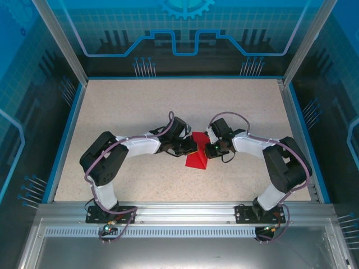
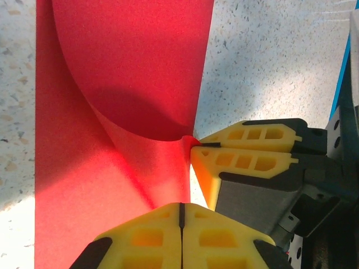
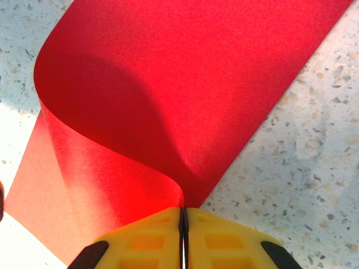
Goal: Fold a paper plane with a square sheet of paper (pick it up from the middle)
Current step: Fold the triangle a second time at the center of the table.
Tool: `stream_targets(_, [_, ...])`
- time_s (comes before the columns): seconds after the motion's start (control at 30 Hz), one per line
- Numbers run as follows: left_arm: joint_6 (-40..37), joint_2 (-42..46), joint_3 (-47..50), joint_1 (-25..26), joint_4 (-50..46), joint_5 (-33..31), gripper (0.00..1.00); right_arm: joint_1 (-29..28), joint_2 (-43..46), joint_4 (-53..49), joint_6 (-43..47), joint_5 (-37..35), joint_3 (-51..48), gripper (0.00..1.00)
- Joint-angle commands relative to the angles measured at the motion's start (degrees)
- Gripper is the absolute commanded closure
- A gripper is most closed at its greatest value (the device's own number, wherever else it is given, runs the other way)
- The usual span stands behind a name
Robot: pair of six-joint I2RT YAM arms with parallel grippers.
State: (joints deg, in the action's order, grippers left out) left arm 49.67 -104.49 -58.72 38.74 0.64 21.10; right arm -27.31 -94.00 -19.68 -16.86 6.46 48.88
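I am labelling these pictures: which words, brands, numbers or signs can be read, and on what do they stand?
None can be read. The blue back wall bears only a drawn gear sign, without letters. The square sheet of paper and the table carry no marks.

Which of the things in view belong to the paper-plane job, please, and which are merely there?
Job: square sheet of paper, half curled over; right gripper, pinching it; left gripper, shut at its edge.
Merely there: speckled table; blue enclosure walls.
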Motion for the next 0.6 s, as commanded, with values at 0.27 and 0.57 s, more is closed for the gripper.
stream_targets(0.27, [1.99,-2.91,-2.01,0.65,3.22,2.11,0.93,0.94,-0.17,-0.53,0.78,0.05,1.2,0.9])
stream_targets(0.57, [1.76,-3.96,-2.28,0.7,3.88,2.35,0.92,0.94,-0.21,-0.35,0.95,0.22,1.19,0.89])
